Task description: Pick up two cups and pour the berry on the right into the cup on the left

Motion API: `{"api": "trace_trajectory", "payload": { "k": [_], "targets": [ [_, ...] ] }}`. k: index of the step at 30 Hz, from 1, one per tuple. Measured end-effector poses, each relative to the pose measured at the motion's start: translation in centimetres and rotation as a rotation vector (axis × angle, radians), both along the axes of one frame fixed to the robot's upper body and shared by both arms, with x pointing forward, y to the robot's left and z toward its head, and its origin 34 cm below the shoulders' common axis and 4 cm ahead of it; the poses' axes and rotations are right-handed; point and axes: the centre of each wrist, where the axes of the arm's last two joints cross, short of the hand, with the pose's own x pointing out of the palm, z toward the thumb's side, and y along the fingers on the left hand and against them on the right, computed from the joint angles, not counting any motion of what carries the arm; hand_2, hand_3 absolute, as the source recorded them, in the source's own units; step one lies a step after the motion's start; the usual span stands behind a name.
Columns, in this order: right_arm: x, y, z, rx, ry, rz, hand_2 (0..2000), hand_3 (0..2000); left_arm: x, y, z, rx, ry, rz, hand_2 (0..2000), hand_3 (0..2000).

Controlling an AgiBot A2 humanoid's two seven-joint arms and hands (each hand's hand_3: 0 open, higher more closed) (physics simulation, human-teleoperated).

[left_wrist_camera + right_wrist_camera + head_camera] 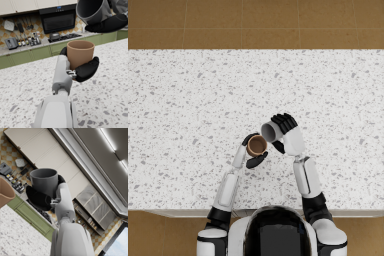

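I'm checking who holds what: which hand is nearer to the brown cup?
Left. The left hand grips the brown cup upright. The right hand holds the grey cup tilted, just beside and above the brown one.

I can read no text, label or number anywhere; the oven [58, 18] display in the upper middle is too blurred.

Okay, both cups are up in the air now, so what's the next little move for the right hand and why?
Probably keep tipping the grey cup a little further. The right hand holds it tilted, its mouth turned toward and above the brown cup, which the left hand holds upright. No berry shows in the brown cup, so the pour looks unfinished.
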Motion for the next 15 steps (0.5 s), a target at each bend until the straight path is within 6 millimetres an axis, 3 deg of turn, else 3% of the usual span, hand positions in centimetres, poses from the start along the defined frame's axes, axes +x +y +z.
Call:
{"api": "trace_trajectory", "payload": {
  "k": [10, 11, 15],
  "targets": [
    [-1.0, 0.9, 1.2, -0.231, -0.155, -0.143, 2000, 1280, 1.0, -0.5, -0.4, -0.011, 0.025, 0.003, 2000, 1280],
    [-1.1, 1.5, 1.6, -0.353, -0.218, -0.124, 2000, 1280, 1.1, -0.5, -0.4, -0.011, 0.028, 0.003, 2000, 1280],
    [-0.9, 1.0, 1.2, -0.455, -0.253, -0.212, 2000, 1280, 1.1, -0.7, -0.5, -0.014, 0.032, 0.001, 2000, 1280]
  ]
}}
